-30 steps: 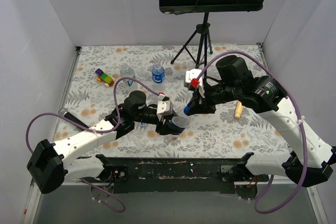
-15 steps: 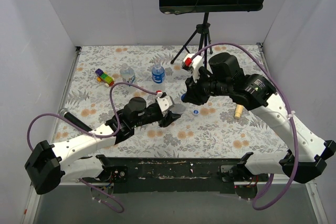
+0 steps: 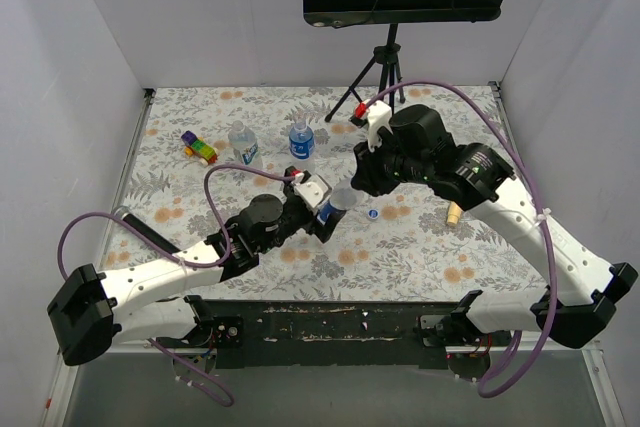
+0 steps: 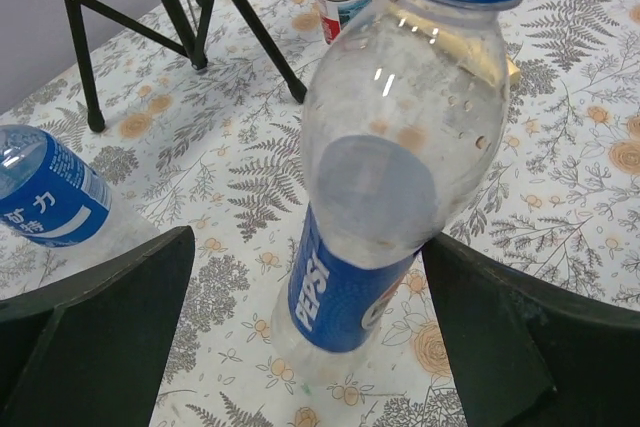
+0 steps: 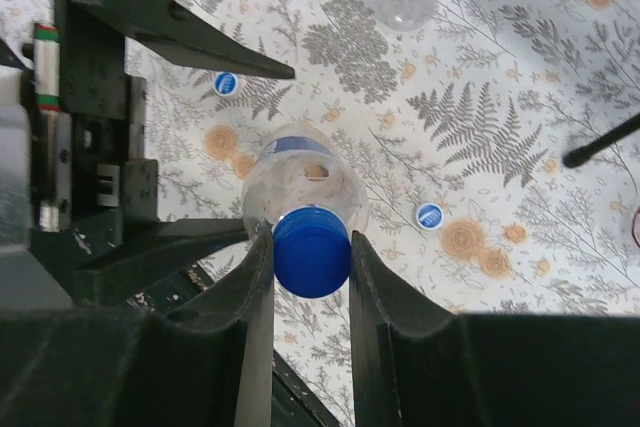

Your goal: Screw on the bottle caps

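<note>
A clear Pepsi bottle [image 4: 390, 177] hangs tilted above the flowered tablecloth, near the table's middle [image 3: 335, 205]. A blue bottle cap [image 5: 311, 250] sits on its neck, and my right gripper [image 5: 311, 257] is shut on that cap from above. My left gripper [image 4: 310, 337] is open. Its two fingers [image 4: 90, 337] stand wide on either side of the bottle's lower part, apart from it. Two more bottles [image 3: 243, 144] [image 3: 302, 142] stand at the back left. Loose blue caps [image 5: 226, 83] [image 5: 429, 214] lie on the cloth.
A black tripod [image 3: 380, 77] with a perforated music stand rises at the back centre. A multicoloured toy block [image 3: 199, 147] lies back left. A tan stick [image 3: 454, 211] lies to the right. White walls close in the table on three sides.
My left gripper has opened and let go of the bottle. Both arms carried the bottle toward the back; it now hangs above the cloth with the right gripper still on the cap.
</note>
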Tool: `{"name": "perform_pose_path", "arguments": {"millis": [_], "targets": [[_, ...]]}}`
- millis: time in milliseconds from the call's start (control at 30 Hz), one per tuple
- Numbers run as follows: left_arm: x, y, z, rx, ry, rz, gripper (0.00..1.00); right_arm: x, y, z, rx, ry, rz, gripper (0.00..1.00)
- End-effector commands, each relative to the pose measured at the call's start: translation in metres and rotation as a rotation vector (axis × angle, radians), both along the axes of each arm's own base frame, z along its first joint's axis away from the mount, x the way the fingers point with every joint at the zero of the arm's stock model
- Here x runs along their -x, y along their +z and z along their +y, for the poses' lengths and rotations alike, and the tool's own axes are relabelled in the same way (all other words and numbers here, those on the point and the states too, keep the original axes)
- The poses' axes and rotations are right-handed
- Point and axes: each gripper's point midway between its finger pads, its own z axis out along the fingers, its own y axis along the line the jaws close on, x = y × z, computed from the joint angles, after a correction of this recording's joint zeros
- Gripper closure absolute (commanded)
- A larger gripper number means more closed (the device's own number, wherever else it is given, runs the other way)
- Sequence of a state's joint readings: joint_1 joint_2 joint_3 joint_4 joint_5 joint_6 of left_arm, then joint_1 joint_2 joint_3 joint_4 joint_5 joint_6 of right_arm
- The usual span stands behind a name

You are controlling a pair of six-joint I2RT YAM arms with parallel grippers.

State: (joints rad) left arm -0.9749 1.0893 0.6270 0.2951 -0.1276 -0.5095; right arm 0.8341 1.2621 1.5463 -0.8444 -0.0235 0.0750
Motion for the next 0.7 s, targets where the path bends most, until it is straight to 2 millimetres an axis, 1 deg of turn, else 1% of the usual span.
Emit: {"name": "perform_pose_path", "arguments": {"millis": [0,67,133,200,233,300,333,400,500,600,667], "targets": [[-0.015,0.032,0.011,0.127,0.082,-0.012,0.02,-0.020,-0.001,-0.031,0.090,-0.097,-0.033,0.99],[-0.019,0.035,0.014,0.156,0.081,0.011,0.02,-0.030,-0.003,-0.046,0.111,-0.136,-0.022,0.99],[-0.023,0.038,0.018,0.178,0.089,0.027,0.02,-0.042,-0.007,-0.066,0.143,-0.204,-0.012,0.99],[-0.028,0.044,0.023,0.204,0.101,0.033,0.02,-0.056,-0.011,-0.088,0.196,-0.300,-0.015,0.99],[-0.030,0.046,0.027,0.212,0.113,0.032,0.02,-0.063,-0.013,-0.100,0.237,-0.322,-0.028,0.99],[-0.036,0.051,0.036,0.235,0.146,0.024,0.02,-0.078,-0.020,-0.126,0.297,-0.423,-0.025,0.99],[-0.039,0.055,0.041,0.250,0.166,0.019,0.02,-0.085,-0.021,-0.135,0.308,-0.460,-0.024,0.99],[-0.048,0.063,0.058,0.283,0.233,0.010,0.02,-0.100,-0.023,-0.153,0.319,-0.541,-0.027,0.99],[-0.064,0.067,0.086,0.326,0.366,0.008,0.02,-0.120,-0.026,-0.175,0.311,-0.622,-0.027,0.99],[-0.076,0.070,0.113,0.364,0.484,0.000,0.02,-0.136,-0.030,-0.191,0.313,-0.673,-0.027,0.99],[-0.080,0.073,0.124,0.384,0.526,-0.010,0.02,-0.145,-0.031,-0.200,0.301,-0.693,-0.026,0.99]]}}
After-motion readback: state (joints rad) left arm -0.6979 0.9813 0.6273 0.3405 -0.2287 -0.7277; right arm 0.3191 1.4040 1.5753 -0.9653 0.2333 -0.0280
